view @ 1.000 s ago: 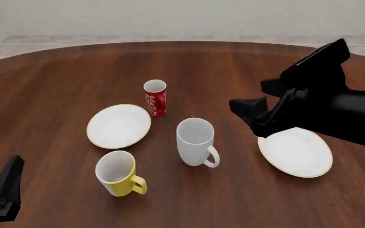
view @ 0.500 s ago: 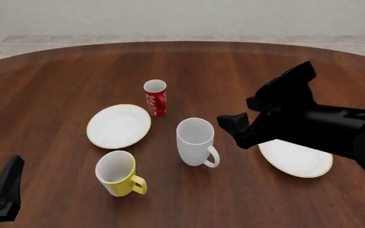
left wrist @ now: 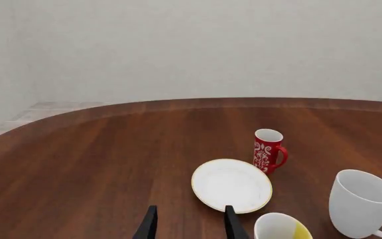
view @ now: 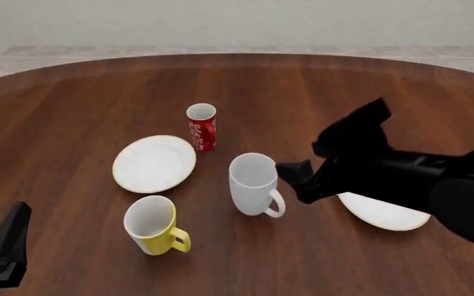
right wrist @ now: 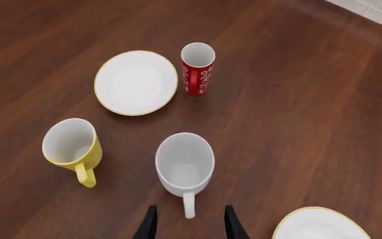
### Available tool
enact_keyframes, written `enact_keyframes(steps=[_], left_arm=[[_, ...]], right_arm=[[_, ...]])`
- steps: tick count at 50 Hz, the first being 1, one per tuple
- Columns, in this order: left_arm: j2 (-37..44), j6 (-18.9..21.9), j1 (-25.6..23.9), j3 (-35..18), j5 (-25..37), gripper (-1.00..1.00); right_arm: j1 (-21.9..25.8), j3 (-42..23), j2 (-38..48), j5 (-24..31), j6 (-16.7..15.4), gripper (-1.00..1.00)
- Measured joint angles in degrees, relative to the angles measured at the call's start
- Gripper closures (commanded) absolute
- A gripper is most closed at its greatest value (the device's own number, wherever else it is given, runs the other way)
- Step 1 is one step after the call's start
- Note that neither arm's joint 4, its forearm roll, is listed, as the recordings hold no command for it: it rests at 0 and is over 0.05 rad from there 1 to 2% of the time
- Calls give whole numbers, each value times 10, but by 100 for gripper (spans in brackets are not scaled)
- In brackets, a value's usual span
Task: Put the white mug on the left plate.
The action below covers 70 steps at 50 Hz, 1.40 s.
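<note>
White mug [view: 253, 184]: upright near tabletop centre, handle toward near-right, untouched; left gripper [view: 2, 250] at near-left edge of tabletop, fingers [left wrist: 148, 225] parted, holding nothing; yellow mug [view: 151, 226] upright, nearer than white mug and to its left; right gripper [view: 296, 179] just right of white mug's handle, fingers [right wrist: 149, 222] apart, empty, arm over right plate [view: 381, 211]; left plate [view: 153, 163] bare, left of white mug and slightly farther; red mug [view: 202, 127] beyond, close to left plate's far-right rim.
</note>
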Motion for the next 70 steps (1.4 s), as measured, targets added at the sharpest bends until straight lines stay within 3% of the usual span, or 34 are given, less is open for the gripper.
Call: enact_keyframes(steps=[70], left_arm=[[0,0,0,0,0,-100]], right_arm=[[-2,20,98,-73,29,-100]])
